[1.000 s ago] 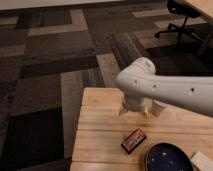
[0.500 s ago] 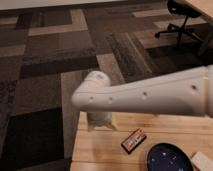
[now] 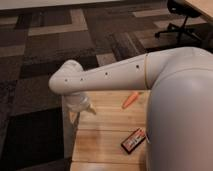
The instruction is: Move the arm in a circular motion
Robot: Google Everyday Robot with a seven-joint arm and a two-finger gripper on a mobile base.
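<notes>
Swinging farther left and nearer the camera than half a second ago, the arm (image 3: 125, 75) now fills the right of the view, its thick cream segment hiding the dark dish seen earlier at the near right. Its rounded elbow sits past the left edge of the wooden surface (image 3: 107, 122), over the patterned carpet (image 3: 45, 45). From the elbow the wrist drops down, and the tan-tipped pincer (image 3: 81, 109) hangs at the surface's far-left corner, gripping nothing. Its tips are parted.

An orange carrot (image 3: 130, 100) lies uncovered at the far side of the surface, just below the long arm segment and apart from it. A small red-and-black packet (image 3: 133, 140) rests near the front, beside the bulky near segment. Neither object touches the arm, which fits the job: the sweep is meant to trace a circle in the air, not to handle anything, so the arm is carried above the surface. An office chair (image 3: 182, 22) stands far right.

Judged from this pose, the loop is at its leftward reach.
</notes>
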